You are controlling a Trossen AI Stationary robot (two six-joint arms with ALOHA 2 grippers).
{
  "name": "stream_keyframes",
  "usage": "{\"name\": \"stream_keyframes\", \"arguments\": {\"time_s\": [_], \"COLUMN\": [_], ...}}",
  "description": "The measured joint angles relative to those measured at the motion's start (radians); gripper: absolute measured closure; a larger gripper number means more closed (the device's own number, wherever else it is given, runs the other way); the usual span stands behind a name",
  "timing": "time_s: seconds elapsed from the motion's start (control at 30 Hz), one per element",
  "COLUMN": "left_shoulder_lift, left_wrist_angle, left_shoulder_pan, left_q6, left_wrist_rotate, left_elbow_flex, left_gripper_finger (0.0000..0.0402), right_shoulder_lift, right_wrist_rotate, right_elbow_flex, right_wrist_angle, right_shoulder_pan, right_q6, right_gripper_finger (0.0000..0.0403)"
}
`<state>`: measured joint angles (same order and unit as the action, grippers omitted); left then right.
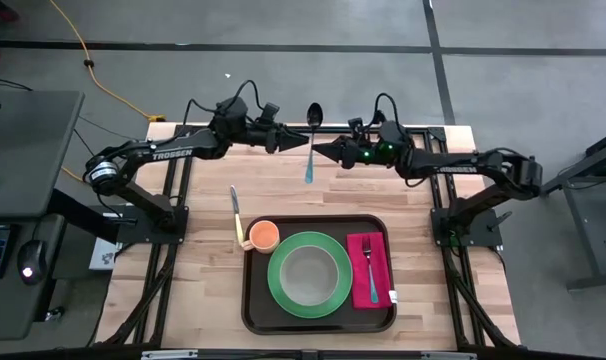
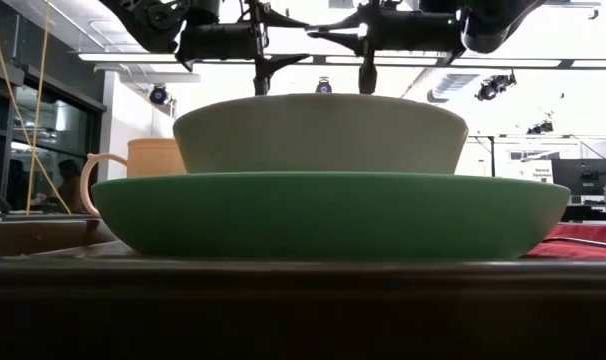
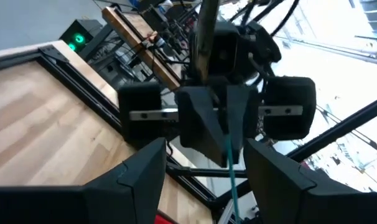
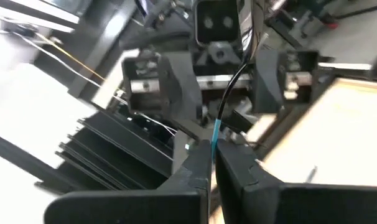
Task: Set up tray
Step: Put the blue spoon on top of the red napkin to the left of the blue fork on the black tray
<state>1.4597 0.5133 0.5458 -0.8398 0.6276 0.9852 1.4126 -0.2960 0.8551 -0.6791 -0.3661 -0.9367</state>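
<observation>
A spoon with a black bowl (image 1: 314, 112) and a blue handle end (image 1: 309, 172) hangs in the air over the table's far middle, between both grippers. My right gripper (image 1: 317, 152) (image 4: 212, 152) points toward the table's left and is shut on it. My left gripper (image 1: 301, 143) (image 3: 204, 180) faces it from the left, open, with its fingers standing on either side of the spoon and the right gripper's tips. The dark brown tray (image 1: 253, 305) lies at the table's near middle. It carries a green plate (image 1: 281, 292) with a pale bowl (image 1: 309, 275), an orange cup (image 1: 264, 236) and a magenta napkin (image 1: 381, 262) with a fork (image 1: 369, 268). My right gripper pinches the spoon's handle between its two fingers about midway along, where black turns to blue (image 4: 217, 127). The fingers come level from the table's right and lie across the handle. The spoon is lifted clear, bowl toward the far edge and blue end toward the near side.
A knife (image 1: 235, 208) lies on the bare wood just left of the tray's far-left corner. Open wood shows on the table's left and right sides. A desk with a keyboard and mouse stands off the table's left.
</observation>
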Motion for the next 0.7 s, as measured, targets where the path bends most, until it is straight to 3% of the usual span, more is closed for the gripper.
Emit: {"name": "stream_keyframes", "arguments": {"time_s": [0.4,0.7], "left_shoulder_lift": [-0.005,-0.005], "left_wrist_angle": [-0.04,-0.116], "left_shoulder_pan": [0.081,0.089], "left_q6": [0.014,0.053], "left_wrist_rotate": [0.094,0.101], "left_elbow_flex": [0.0,0.0], "left_gripper_finger": [0.0158,0.0158], "right_shoulder_lift": [-0.138,-0.317], "right_wrist_rotate": [0.001,0.005], "right_elbow_flex": [0.0,0.0], "right_wrist_angle": [0.244,0.479], "right_shoulder_pan": [-0.001,0.037], "right_q6": [0.039,0.027], "right_gripper_finger": [0.0403,0.0403]}}
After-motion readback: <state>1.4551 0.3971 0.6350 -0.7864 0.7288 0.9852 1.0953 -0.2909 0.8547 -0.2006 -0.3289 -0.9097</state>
